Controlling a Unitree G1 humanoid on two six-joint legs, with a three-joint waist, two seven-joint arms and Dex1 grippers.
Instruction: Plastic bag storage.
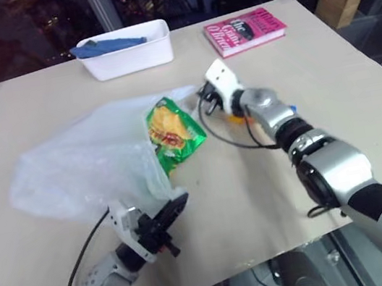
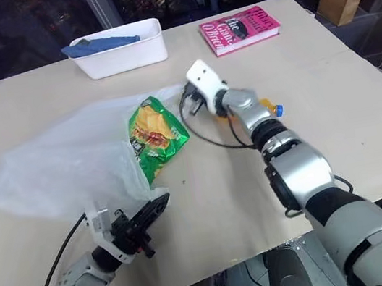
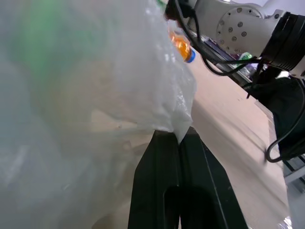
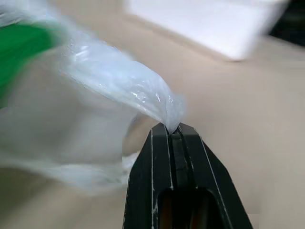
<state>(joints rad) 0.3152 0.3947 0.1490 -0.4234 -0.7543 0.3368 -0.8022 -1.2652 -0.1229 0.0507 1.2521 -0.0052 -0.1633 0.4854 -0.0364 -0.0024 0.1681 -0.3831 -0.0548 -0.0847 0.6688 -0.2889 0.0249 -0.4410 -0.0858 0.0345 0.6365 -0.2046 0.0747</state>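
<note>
A translucent plastic bag (image 1: pixel 85 168) lies crumpled on a beige table (image 1: pixel 357 86), stretched between two robot grippers. The left gripper (image 3: pixel 180 136) has its two black fingers pressed together, pinching the bag's near edge right at their tips. The right gripper (image 4: pixel 172 128) pinches the bag's far rim the same way, a thin fold of film rising from its closed fingertips. A green chips packet (image 1: pixel 171 132) sits in the bag's mouth, between the two sets of fingers.
</note>
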